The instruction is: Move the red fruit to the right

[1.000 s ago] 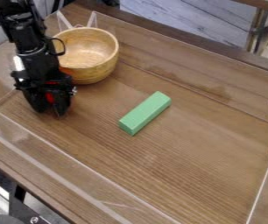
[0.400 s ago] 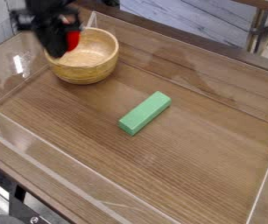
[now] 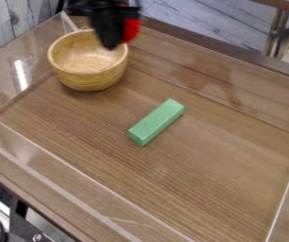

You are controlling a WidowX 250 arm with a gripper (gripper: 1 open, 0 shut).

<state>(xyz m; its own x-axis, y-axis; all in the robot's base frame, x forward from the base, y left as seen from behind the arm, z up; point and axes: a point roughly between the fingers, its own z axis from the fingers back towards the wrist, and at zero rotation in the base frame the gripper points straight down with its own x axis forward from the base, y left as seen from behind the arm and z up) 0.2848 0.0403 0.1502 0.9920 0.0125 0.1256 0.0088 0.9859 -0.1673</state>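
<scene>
**Gripper raised over the far rim of the bowl, red fruit pinched in its fingers**

The black robot gripper (image 3: 110, 38) hangs at the top of the view, well above the table and pointing steeply downward. Its dark body is motion-blurred and runs out of the picture at the upper edge. The fingers are pressed together on the small glossy red fruit (image 3: 130, 28), which shows as a red patch on the gripper's right side, lifted clear of the surface. The fruit is too blurred and too covered by the fingers to tell which way its top points or how its long axis lies.

In the picture the gripper overlaps the far right rim of the round, light wooden bowl (image 3: 89, 60), which stands upright at the rear left of the table. The bowl's hollow shows only its own pale wood.

A green rectangular block (image 3: 156, 122) lies flat near the table's middle, well apart from the bowl, its long axis running diagonally from near left to far right. The brown wood-grain tabletop (image 3: 223, 161) is fenced by low clear plastic walls (image 3: 286, 203).
</scene>
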